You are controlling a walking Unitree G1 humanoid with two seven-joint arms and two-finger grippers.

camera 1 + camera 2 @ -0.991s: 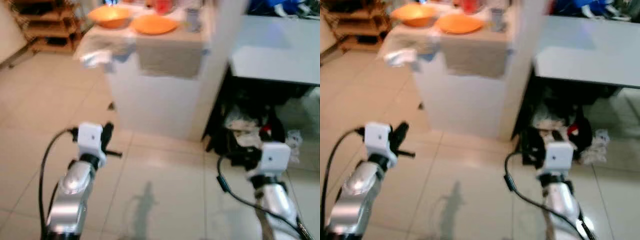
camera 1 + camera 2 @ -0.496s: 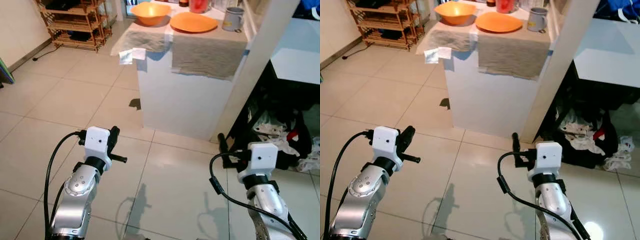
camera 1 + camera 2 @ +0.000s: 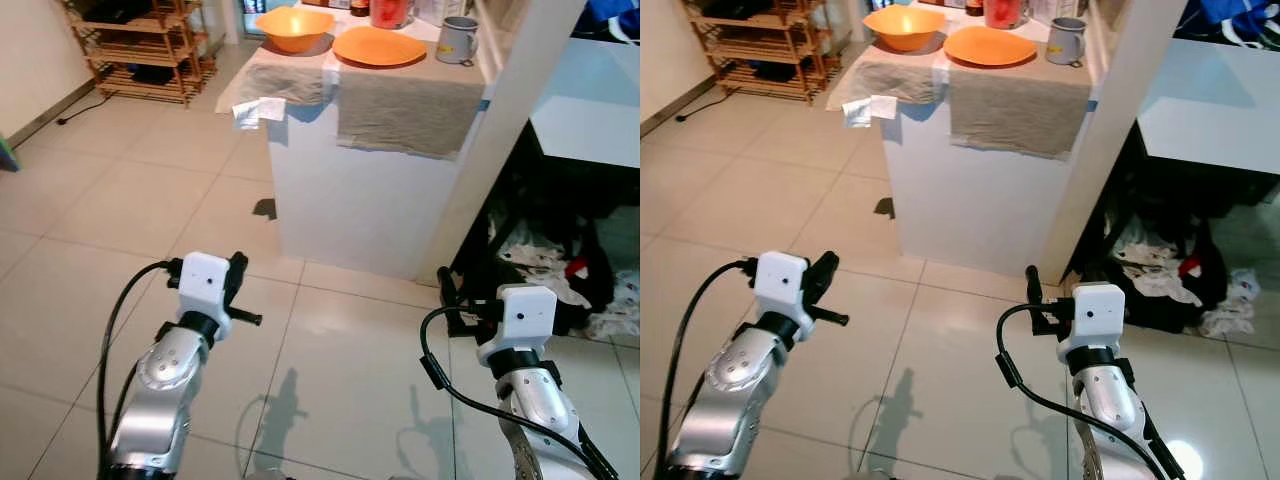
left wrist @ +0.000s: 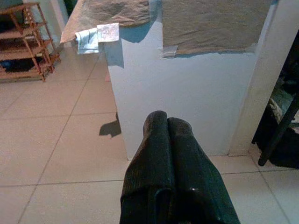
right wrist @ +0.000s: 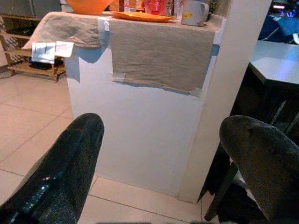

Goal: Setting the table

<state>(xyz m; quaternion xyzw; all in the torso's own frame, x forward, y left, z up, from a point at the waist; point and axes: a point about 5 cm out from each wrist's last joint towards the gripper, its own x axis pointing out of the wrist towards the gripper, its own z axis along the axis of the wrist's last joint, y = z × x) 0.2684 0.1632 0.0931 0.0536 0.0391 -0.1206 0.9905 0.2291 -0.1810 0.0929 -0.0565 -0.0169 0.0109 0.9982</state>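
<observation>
orange bowl [image 3: 294,27], orange plate [image 3: 379,46] (grey mug [image 3: 459,39])

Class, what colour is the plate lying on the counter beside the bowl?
The plate is orange, matching the bowl; the left eye view shows it best.

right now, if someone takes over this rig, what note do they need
Left tool: shut, holding nothing, raised in front of the robot over the tiled floor.
Right tool: open, holding nothing, pointed at the white counter.
On the counter top, over grey cloths: orange bowl, orange plate, grey mug, a red container behind the plate.
Done: nothing picked up; the robot stands short of the counter.
Left: close in, then take the dishes one by one for setting the table.
</observation>
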